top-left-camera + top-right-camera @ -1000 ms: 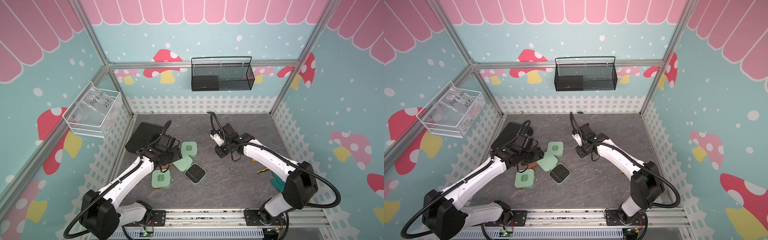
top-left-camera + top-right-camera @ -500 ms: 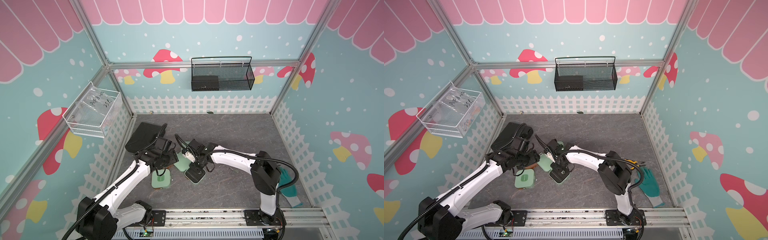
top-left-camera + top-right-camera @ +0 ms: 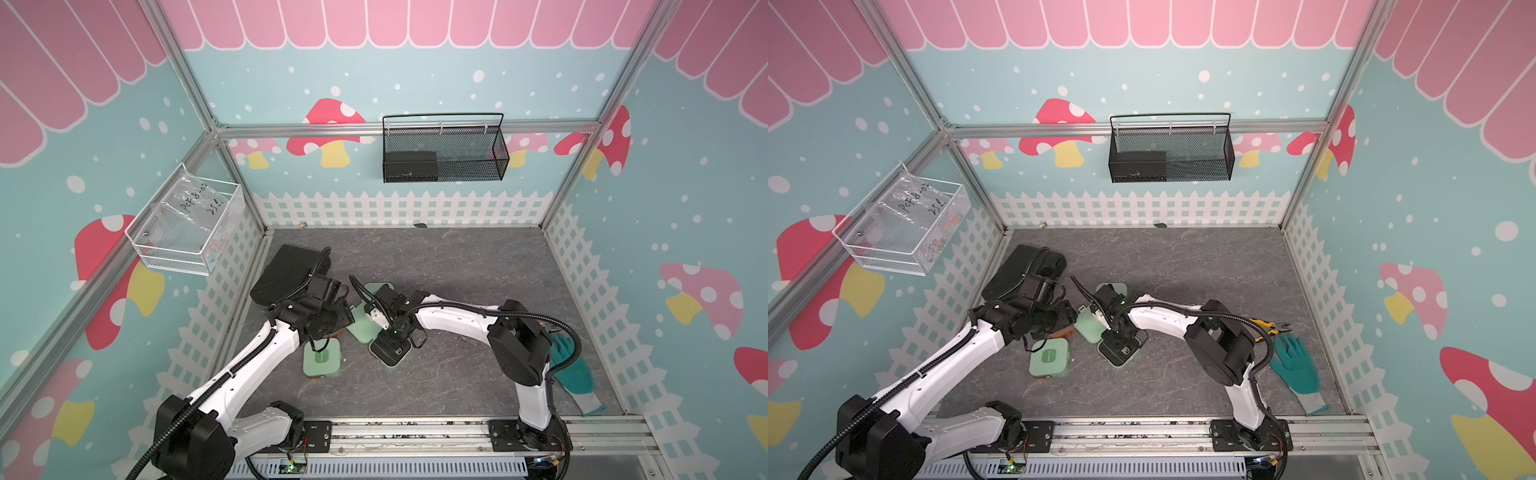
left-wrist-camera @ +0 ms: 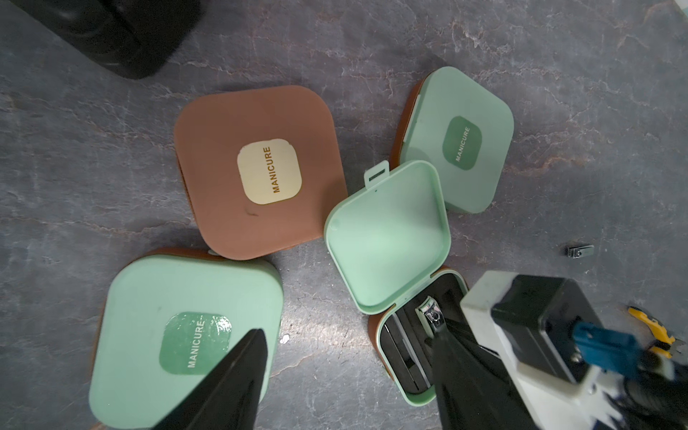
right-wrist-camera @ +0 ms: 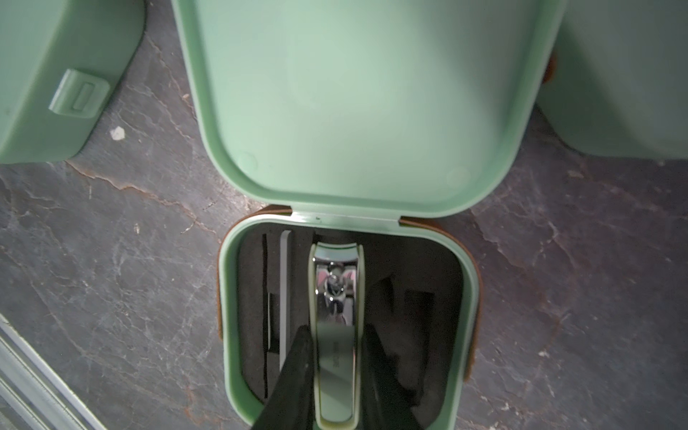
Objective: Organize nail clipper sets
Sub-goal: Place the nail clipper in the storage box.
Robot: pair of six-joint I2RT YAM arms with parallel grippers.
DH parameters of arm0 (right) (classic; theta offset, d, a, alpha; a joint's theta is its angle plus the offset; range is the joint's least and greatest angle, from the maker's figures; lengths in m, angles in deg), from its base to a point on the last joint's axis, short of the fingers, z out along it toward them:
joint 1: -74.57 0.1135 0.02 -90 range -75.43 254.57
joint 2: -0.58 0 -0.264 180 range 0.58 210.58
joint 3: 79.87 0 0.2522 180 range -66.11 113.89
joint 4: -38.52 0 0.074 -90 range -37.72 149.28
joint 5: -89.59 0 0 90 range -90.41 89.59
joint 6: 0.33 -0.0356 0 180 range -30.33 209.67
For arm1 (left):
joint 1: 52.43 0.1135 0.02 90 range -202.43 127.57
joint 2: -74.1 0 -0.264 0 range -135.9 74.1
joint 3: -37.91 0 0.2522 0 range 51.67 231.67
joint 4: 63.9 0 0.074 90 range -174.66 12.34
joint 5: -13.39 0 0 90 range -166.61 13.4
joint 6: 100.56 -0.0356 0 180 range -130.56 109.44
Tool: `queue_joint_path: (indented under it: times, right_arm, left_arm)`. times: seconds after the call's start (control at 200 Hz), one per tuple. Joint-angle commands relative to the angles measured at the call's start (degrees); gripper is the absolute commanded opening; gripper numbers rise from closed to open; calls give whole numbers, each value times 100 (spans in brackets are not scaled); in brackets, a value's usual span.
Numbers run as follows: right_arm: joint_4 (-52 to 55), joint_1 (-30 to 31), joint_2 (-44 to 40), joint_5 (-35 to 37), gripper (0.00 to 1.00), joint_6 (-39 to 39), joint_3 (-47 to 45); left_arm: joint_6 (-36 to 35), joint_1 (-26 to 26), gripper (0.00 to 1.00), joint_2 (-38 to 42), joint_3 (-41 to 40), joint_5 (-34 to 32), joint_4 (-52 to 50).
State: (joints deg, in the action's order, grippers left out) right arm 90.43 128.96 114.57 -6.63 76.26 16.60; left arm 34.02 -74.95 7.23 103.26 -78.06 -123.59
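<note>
A teal glove (image 3: 1296, 368) lay palm-down at the near right of the grey bench (image 3: 457, 270), with yellow-handled pliers (image 3: 1264, 324) just beyond it. Near the left arm sat a closed mint case (image 3: 330, 365), label up. The left tool (image 4: 348, 335) hung above the bench beside that case with its jaws spread wide and nothing between them. In the left wrist view one finger (image 4: 242, 372) crossed in front of the case's label.

Just to the right stood the open mint case (image 5: 229, 316), its lid (image 5: 353, 93) folded back flat on the far side. The right tool (image 5: 335, 331) reached down into it, jaws drawn in against both sides of a silver nail clipper (image 5: 335, 283) that lay lengthwise over the black insert. Whether the clipper sat fully in its slot could not be told. A thin silver tool (image 5: 284, 298) lay in a slot alongside it.

A small loose clipper (image 4: 579, 251) lay on the bench apart from the cases. Farther back, a closed brown case (image 4: 257, 171) lay beside the open lid, mostly hidden under the left arm in both top views. A second closed mint case (image 4: 458, 137) lay just behind the lid. At the far left rested a large black case (image 3: 284, 270). A black wire basket (image 3: 469, 166) hung on the back wall.
</note>
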Motion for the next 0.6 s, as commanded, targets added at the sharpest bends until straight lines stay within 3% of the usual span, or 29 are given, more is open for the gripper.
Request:
queue_joint_path:
  times: [0.0,0.595]
  right_arm:
    - [23,63,93,-109,1,-22,-97]
    - [167,78,500,61,1,-63,-21]
  left_arm:
    - [11,28,73,78,-72,-1,-65]
    - [-23,38,73,16,-128,94,45]
